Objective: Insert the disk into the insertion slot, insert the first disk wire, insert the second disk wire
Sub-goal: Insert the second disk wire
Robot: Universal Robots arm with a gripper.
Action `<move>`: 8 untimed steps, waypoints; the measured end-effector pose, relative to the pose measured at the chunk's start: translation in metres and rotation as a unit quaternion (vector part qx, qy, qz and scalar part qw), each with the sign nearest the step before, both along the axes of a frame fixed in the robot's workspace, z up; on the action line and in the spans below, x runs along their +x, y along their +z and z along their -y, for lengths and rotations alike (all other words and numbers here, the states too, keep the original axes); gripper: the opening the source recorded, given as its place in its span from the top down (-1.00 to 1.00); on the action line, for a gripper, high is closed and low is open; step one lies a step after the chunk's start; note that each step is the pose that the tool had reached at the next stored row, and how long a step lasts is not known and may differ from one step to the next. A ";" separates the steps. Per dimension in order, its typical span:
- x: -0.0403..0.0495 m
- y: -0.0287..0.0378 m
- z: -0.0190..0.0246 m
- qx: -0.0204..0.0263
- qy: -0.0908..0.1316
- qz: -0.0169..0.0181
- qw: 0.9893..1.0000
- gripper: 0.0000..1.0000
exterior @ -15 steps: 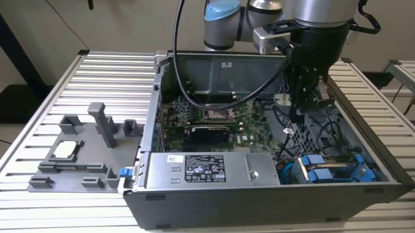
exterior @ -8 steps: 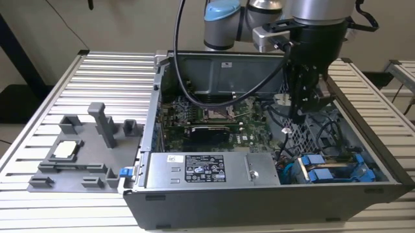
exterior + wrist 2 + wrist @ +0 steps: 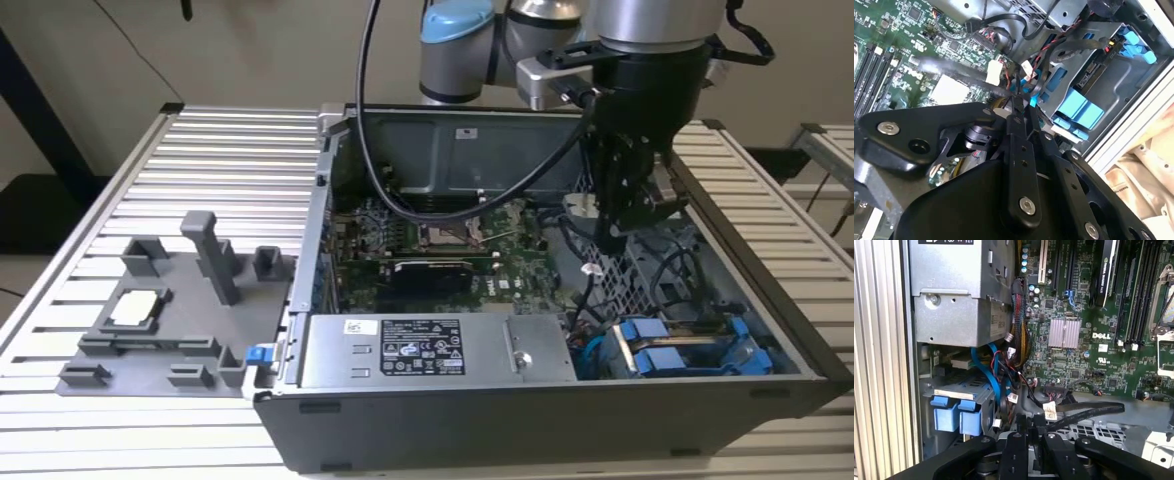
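A robot arm reaches into an open computer case (image 3: 534, 430) on a ribbed metal worktop (image 3: 214, 150). Its gripper (image 3: 618, 232) hangs at about 3 o'clock of the green motherboard (image 3: 441, 240), among loose black cables. The jaws are slightly open, but whether they have hold of anything cannot be told: in both wrist views their ends are lost in the wire tangle.

The disk (image 3: 663, 360) sits at 4 o'clock in the exterior view, in the case's near corner, seated in the insertion slot (image 3: 1119, 75). Its bright blue carrier shows, while the bay hides its metal face and label.

At 6 o'clock of the motherboard, the grey power-supply box (image 3: 427, 350) carries a black-and-white sticker (image 3: 420, 358) dense with print. In the first wrist view there is white lettering on the board beside a silver heatsink (image 3: 1064, 332), and a small white tag (image 3: 1050, 411) rides on a black cable just beside the gripper.

The exterior view takes in a grey fixture tray (image 3: 147, 320) at 9 o'clock, right beside the case. The first wrist view adds a flat blue cable (image 3: 996, 375) running from beneath the power-supply box past the carrier's two end tabs. The second wrist view looks along the bay's sheet-metal wall, partly cut off behind the gripper's black linkage.
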State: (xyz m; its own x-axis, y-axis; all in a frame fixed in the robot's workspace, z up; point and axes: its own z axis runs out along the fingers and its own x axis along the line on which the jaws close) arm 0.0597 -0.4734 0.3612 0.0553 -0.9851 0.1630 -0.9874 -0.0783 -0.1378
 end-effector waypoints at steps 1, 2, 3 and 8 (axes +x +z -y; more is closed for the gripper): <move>0.0000 0.0000 0.0000 0.000 0.000 0.000 1.000 0.68; -0.0001 -0.0001 0.0001 0.000 0.000 0.000 1.000 0.68; -0.0002 -0.0001 0.0004 0.000 0.000 0.000 1.000 0.68; 0.0000 -0.0003 0.0102 0.001 0.001 0.000 1.000 0.68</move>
State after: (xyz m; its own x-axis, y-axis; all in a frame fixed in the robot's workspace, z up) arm 0.0597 -0.4837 0.3609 0.0565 -0.9853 0.1613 -0.9873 -0.0792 -0.1379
